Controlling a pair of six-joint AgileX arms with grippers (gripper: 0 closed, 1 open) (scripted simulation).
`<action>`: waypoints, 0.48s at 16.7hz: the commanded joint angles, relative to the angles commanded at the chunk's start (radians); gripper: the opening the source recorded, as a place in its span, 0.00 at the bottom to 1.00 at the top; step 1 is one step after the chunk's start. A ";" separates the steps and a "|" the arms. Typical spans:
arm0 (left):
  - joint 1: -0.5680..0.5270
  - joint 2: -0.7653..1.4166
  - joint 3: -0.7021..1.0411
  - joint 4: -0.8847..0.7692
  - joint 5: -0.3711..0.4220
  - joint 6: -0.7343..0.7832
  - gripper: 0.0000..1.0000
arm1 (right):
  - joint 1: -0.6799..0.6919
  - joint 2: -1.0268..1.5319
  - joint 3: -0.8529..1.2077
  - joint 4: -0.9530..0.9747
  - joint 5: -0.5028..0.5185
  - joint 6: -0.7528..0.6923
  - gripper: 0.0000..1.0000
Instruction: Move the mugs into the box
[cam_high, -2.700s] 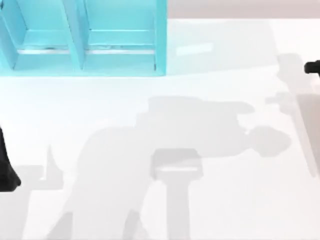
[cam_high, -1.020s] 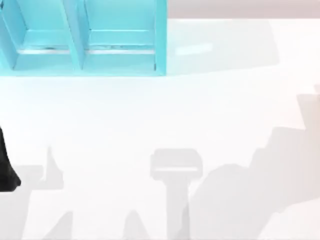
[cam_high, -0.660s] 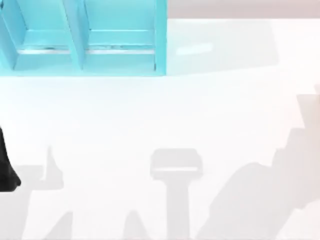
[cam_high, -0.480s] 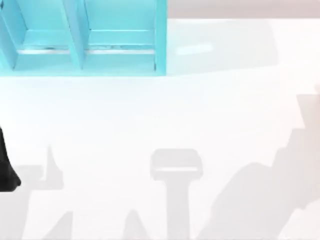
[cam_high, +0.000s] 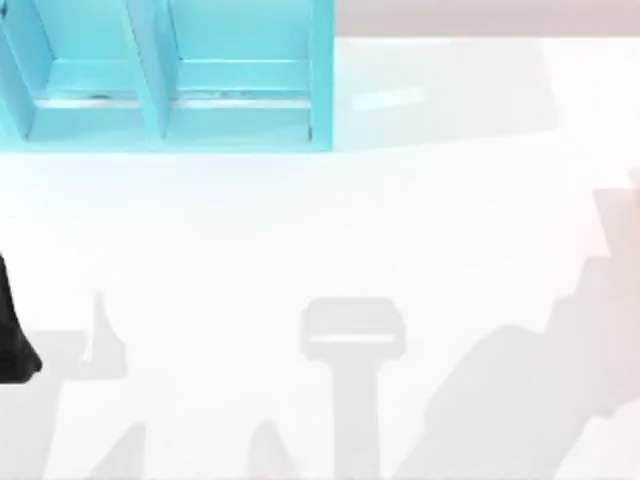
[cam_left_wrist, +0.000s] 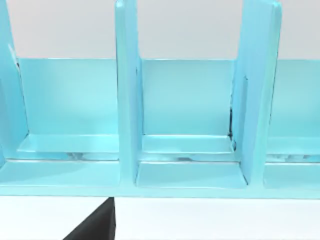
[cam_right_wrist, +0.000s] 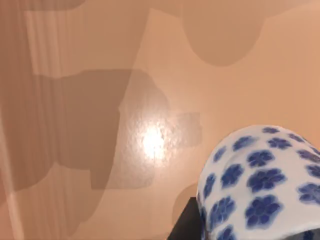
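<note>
One mug, white with dark blue flowers, sits very close to the camera in the right wrist view, above a tan surface. A dark finger of my right gripper lies against its side, so the gripper is shut on it. The box is a turquoise rack with upright dividers at the table's far left. In the left wrist view its compartments stand open and hold nothing. My left arm is parked at the left edge of the table, and one dark finger of its gripper faces the box.
The white table carries only shadows, with a large arm shadow at the near right. The tan surface under the mug shows a bright glare spot and soft shadows.
The black part of my right arm seen at the right edge has left the top view. Its shadow slid from the table's middle to the near right, then stayed still.
</note>
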 joint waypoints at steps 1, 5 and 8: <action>0.000 0.000 0.000 0.000 0.000 0.000 1.00 | 0.000 0.000 0.000 0.000 0.000 0.000 0.60; 0.000 0.000 0.000 0.000 0.000 0.000 1.00 | 0.000 0.000 0.000 0.000 0.000 0.000 0.90; 0.000 0.000 0.000 0.000 0.000 0.000 1.00 | 0.000 0.000 0.000 0.000 0.000 0.000 1.00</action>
